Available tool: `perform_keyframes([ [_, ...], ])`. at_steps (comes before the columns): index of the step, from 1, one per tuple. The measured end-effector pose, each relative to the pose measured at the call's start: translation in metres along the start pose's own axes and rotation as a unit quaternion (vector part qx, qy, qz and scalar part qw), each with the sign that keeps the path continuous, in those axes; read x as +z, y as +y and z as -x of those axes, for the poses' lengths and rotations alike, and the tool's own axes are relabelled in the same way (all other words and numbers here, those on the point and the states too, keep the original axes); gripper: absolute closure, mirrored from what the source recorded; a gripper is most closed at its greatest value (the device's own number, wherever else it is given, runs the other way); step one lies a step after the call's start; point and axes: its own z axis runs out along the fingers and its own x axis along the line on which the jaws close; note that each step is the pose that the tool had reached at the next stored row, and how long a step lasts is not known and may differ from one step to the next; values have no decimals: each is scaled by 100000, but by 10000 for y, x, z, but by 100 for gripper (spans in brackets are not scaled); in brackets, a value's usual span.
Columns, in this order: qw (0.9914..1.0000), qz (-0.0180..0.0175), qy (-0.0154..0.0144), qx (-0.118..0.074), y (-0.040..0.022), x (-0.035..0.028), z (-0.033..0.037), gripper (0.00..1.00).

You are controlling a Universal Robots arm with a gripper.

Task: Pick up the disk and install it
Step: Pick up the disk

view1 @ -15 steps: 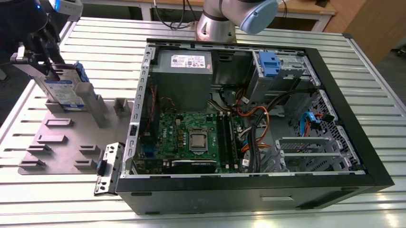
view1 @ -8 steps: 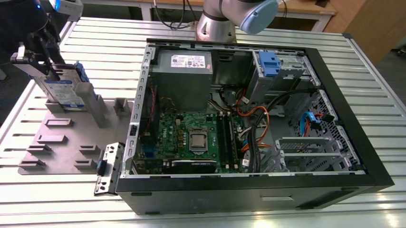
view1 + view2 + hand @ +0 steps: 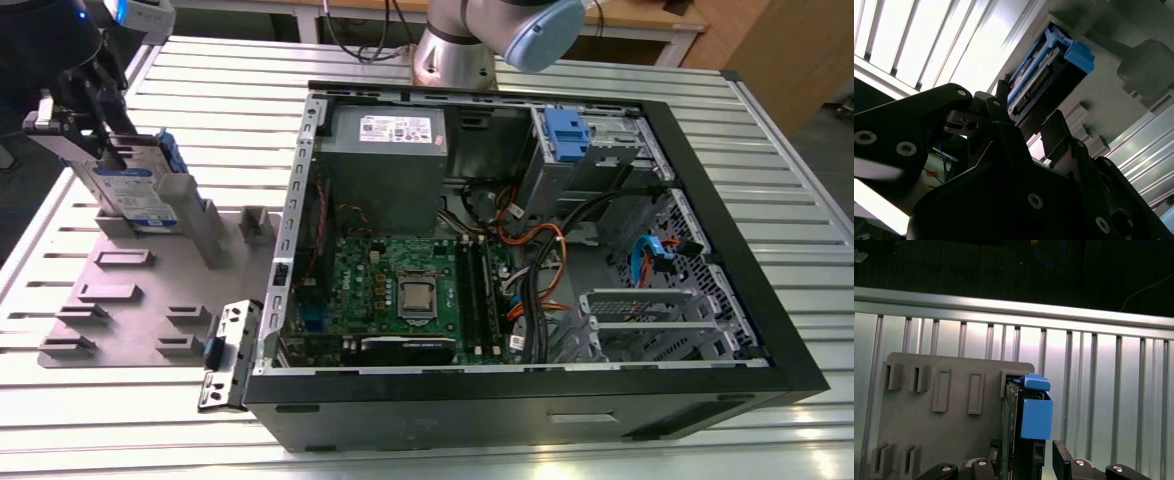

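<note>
Closest in, your gripper straddles the top of the disk; you cannot tell whether it clamps it. The disk stands upright in a slot of the grey holder plate, with the open computer case farther off.

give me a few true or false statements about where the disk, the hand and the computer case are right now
1. The disk already sits inside the computer case. False: it stands on edge in the grey holder on the table, to the exterior view's left of the case.
2. The hand is at the disk. True.
3. The case is open, with its circuit board showing. True.
4. The disk's plastic frame is red. False: it is blue.
</note>
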Motion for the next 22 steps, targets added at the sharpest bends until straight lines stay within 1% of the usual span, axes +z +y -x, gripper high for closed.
perform_keyframes([
  [5,100000,-2,0,37,1,2,-1,47],
  [7,99993,-97,-46,1140,0,7,-1,47],
  [8,99992,-105,-50,1239,0,7,-1,47],
  [17,99991,-108,-53,1337,0,7,-1,47],
  [19,99971,-191,-91,2397,0,8,-1,47],
  [22,99967,-214,-104,2576,0,9,-1,47],
])
